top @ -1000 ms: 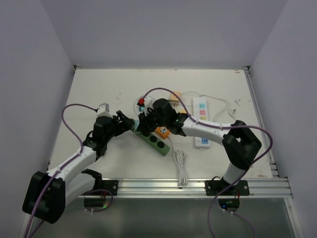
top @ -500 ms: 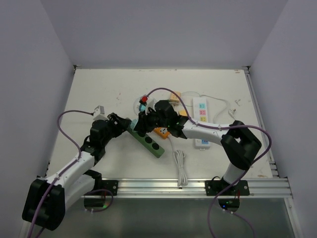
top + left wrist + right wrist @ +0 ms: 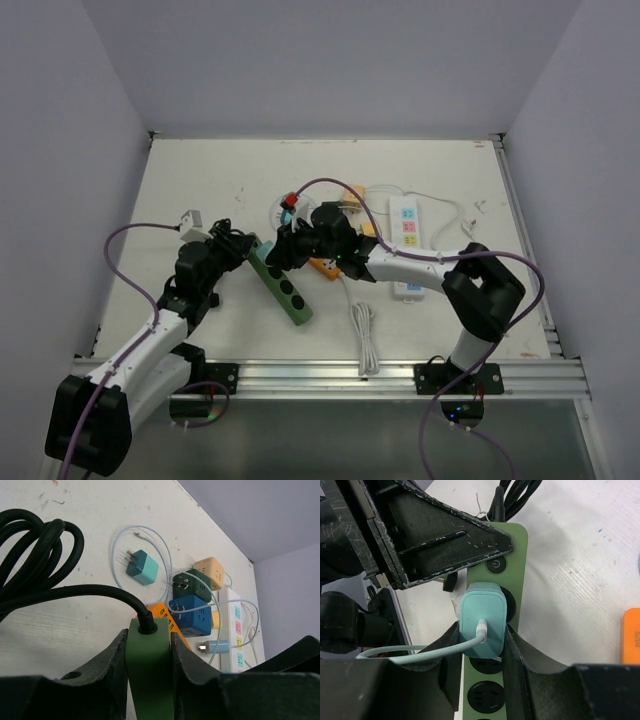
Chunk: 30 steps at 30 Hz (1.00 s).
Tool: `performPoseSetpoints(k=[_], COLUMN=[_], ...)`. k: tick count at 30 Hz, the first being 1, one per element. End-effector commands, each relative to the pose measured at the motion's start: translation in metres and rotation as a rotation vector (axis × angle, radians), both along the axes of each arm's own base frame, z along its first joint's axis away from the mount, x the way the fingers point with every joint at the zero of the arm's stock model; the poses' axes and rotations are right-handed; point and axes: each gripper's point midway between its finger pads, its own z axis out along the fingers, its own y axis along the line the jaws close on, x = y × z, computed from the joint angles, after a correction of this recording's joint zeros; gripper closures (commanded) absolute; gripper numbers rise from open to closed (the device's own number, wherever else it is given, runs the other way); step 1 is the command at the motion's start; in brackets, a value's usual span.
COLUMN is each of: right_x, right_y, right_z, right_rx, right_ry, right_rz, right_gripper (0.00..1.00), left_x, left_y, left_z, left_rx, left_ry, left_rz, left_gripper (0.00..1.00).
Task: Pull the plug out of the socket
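Observation:
A green power strip (image 3: pixel 285 288) lies slanted at the table's middle, its black cord (image 3: pixel 50 555) coiled behind it. My left gripper (image 3: pixel 148 636) is shut on the strip's cord end (image 3: pixel 148 665), both pads pressed against its sides. A teal plug (image 3: pixel 484 617) with a pale cable sits in the socket just below the strip's power button (image 3: pixel 495 565). My right gripper (image 3: pixel 480 636) is shut on that plug, one finger on each side. In the top view the right gripper (image 3: pixel 284 250) has the plug showing at its fingertips and nearly meets the left gripper (image 3: pixel 250 247).
Behind the strip lie a loose teal plug (image 3: pixel 142 567), dark green (image 3: pixel 192 585), blue (image 3: pixel 190 615) and tan (image 3: pixel 210 570) cube adapters, and an orange strip (image 3: pixel 165 619). A white power strip (image 3: pixel 405 235) lies to the right. A white cable bundle (image 3: pixel 365 335) lies near the front rail (image 3: pixel 400 375).
My left gripper has closed onto the strip's cord end. The strip has swung and slid leftward and toward the front, the right gripper following it while still holding the plug.

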Motion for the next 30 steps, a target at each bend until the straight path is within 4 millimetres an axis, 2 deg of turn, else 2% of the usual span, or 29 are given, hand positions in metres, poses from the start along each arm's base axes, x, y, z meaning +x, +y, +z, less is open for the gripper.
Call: performPoseSetpoints(k=[1,2,3,11,12,14,15,22,30], right_x=[0.011,0.012,0.018,0.035,0.038,0.042,0.048,0.065,0.070], right_y=[0.006,0.005,0.000,-0.018,-0.023,-0.031,-0.039,-0.074,-0.075], right_z=[0.072,0.075,0.082,0.106,0.113,0.114,0.122,0.131,0.137], right_rx=[0.175,0.177,0.193,0.268,0.286,0.296,0.318,0.360,0.350], right_ry=[-0.135,-0.143,-0.155,-0.178,-0.187,-0.186,-0.191,-0.188,-0.202], right_rz=[-0.017,-0.030,-0.058,-0.141,-0.154,-0.175,-0.196,-0.266,-0.268], right_gripper=[1.00,1.00,1.00,1.00,1.00,1.00,1.00,1.00,1.00], left_x=[0.005,0.007,0.005,0.003,0.002,0.002,0.002,0.002,0.002], left_y=[0.035,0.038,0.045,0.056,0.058,0.059,0.060,0.061,0.071], left_z=[-0.021,-0.020,-0.029,-0.050,-0.051,-0.056,-0.058,-0.066,-0.072], left_rx=[0.206,0.223,0.277,0.350,0.358,0.376,0.378,0.400,0.483], left_ry=[0.060,0.064,0.088,0.153,0.163,0.184,0.189,0.210,0.247], left_rz=[0.098,0.113,0.124,0.150,0.154,0.150,0.153,0.141,0.148], left_gripper=[1.00,1.00,1.00,1.00,1.00,1.00,1.00,1.00,1.00])
